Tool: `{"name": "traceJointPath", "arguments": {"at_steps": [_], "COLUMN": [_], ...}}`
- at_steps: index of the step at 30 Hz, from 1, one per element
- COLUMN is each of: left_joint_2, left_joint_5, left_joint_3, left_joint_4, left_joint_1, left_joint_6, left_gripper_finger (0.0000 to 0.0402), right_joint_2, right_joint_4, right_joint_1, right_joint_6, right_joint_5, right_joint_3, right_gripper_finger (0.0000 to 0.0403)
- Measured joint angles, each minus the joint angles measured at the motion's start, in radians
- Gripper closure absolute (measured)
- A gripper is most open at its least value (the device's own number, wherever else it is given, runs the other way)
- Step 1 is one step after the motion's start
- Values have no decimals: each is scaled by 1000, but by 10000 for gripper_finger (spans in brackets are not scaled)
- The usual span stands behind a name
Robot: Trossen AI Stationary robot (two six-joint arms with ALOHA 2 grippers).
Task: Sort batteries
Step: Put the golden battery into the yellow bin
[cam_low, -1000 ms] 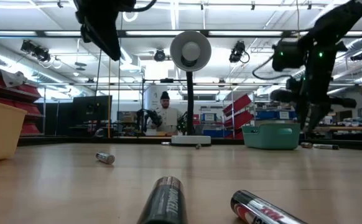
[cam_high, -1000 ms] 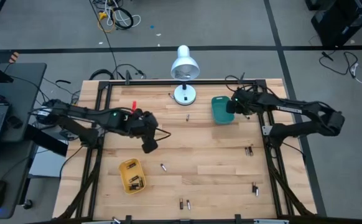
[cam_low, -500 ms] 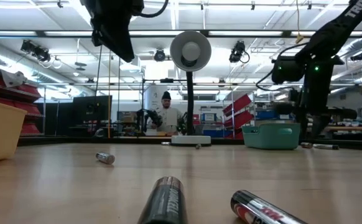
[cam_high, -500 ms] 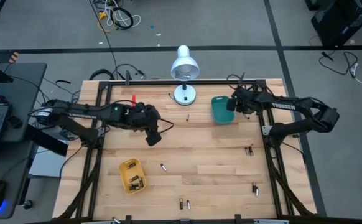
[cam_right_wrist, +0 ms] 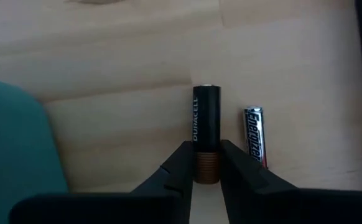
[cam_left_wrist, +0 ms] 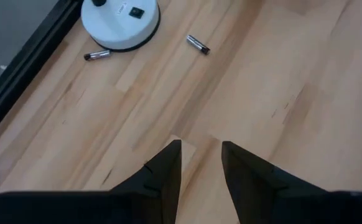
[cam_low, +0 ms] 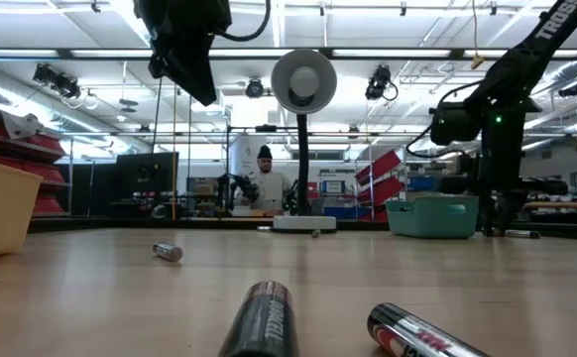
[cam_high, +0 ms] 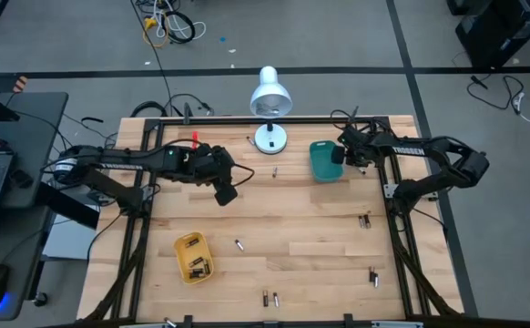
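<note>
Batteries lie scattered on the wooden table: one (cam_high: 275,170) near the lamp, others (cam_high: 239,244) (cam_high: 364,220) (cam_high: 373,276) farther toward the near edge. A yellow tray (cam_high: 193,256) holds a few cells. A teal tray (cam_high: 324,161) stands at the far right. My right gripper (cam_high: 354,157) is low over the wood there, shut on a black Duracell battery (cam_right_wrist: 206,121). A silver Energizer cell (cam_right_wrist: 254,142) lies alongside it. My left gripper (cam_left_wrist: 201,149) hangs open and empty above the table's left middle (cam_high: 225,193). My right gripper pinches the Duracell battery's copper-coloured end (cam_right_wrist: 207,170) between its two fingers (cam_right_wrist: 180,163). The fingers come steeply from above. The battery lies flat on the wood and reaches away from the fingers, parallel to the Energizer cell.
A white desk lamp (cam_high: 270,137) stands at the far middle, with a small cell (cam_left_wrist: 97,55) by its base and another (cam_left_wrist: 197,43) near it. Two batteries (cam_low: 259,317) (cam_low: 417,332) lie close to the near edge. A person (cam_low: 262,183) shows in the room behind.
My left gripper has travelled toward the table's far edge, staying high. My right gripper has sunk toward the table beside the teal tray.
</note>
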Motion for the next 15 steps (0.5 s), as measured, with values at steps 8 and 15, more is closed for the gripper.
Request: {"name": "traceJointPath", "arguments": {"at_steps": [8, 15], "left_joint_2": [0, 0], "left_joint_5": [-76, -39], "left_joint_3": [0, 0], "left_joint_4": [37, 172], "left_joint_1": [0, -11], "left_joint_6": [70, 106], "left_gripper_finger": [271, 271], "right_joint_2": [-49, -164], "right_joint_4": [17, 30], "right_joint_1": [0, 25], "right_joint_6": [-5, 45], "right_joint_5": [-18, -25], "right_joint_3": [-6, -7], "right_gripper_finger": [372, 367]}}
